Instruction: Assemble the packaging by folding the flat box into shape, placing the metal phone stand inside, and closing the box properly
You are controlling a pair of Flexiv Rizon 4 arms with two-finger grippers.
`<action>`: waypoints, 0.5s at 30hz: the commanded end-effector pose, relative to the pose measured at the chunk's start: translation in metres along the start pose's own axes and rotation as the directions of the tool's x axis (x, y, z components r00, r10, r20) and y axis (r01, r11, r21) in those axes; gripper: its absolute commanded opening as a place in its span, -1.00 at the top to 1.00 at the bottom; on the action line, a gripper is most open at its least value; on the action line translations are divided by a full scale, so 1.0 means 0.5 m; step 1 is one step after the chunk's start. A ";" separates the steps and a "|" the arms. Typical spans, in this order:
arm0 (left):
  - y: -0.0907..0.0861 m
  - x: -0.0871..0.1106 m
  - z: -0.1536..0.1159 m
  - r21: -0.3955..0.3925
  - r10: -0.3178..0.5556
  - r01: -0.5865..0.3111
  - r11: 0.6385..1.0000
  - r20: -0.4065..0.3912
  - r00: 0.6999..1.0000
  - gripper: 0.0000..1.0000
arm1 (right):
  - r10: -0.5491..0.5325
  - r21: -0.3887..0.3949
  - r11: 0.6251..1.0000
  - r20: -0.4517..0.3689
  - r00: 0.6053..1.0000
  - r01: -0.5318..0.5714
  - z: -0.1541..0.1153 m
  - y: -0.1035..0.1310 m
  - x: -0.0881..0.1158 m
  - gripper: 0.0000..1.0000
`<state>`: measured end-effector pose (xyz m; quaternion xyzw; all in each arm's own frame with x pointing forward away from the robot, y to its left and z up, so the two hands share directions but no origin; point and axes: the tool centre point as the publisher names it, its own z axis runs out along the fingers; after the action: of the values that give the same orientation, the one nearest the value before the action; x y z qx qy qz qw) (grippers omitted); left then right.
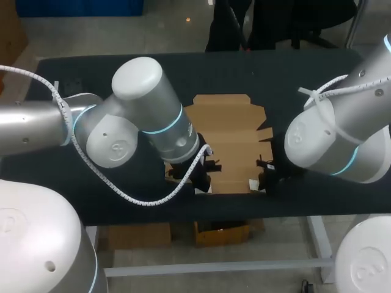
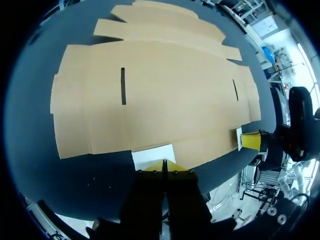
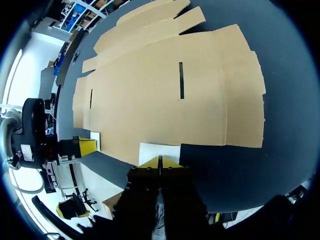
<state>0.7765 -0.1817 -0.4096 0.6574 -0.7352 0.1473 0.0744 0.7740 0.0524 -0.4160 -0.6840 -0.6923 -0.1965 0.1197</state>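
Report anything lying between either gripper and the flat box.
Nothing visible blocks them. The left gripper and right gripper both sit at the flat box's near edge. Only a small white patch, of unclear kind, lies right ahead of each one's tips.

Flat brown cardboard box (image 1: 227, 143) lying unfolded near the middle of the dark surface (image 1: 317, 67), with cut flaps at its far edge and right side. Left arm (image 1: 140, 116) from the left side, wrapped with a white spiral cable (image 1: 131, 196), its dark hand (image 1: 197, 176) at the near left corner of the box. Right arm (image 1: 333, 143) from the right side, its hand (image 1: 267, 177) at the near right corner. Small white patch (image 1: 252, 184) on the box's near edge, just beside the right hand.
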 end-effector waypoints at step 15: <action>-0.010 -0.024 -0.099 0.040 -0.052 0.050 0.998 0.046 0.998 1.00 | 0.025 -0.043 0.999 -0.103 0.994 -0.029 -0.104 0.024 -0.050 1.00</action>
<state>0.7786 -0.1606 -0.3727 0.6798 -0.7173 0.1448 0.0490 0.7798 0.0165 -0.3869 -0.6963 -0.6754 -0.2183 0.1063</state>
